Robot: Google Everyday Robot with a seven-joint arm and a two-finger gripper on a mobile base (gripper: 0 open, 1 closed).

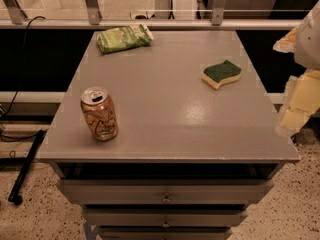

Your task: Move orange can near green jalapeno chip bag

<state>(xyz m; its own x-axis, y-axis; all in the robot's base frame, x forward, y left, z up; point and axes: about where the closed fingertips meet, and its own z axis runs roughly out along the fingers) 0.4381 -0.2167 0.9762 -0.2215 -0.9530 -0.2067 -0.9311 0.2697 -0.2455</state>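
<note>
The orange can (99, 114) stands upright near the front left corner of the grey table (165, 109), silver top up. The green jalapeno chip bag (123, 38) lies flat at the back left of the table, well apart from the can. My gripper (296, 104) shows as pale yellowish and white parts at the right edge of the view, beyond the table's right side. It is far from both the can and the bag and holds nothing that I can see.
A green-and-yellow sponge (221, 74) lies on the right half of the table. Drawers (165, 194) sit under the front edge. A rail with metal posts (150, 21) runs behind the table. A black cable and rod (25, 169) lie on the floor at left.
</note>
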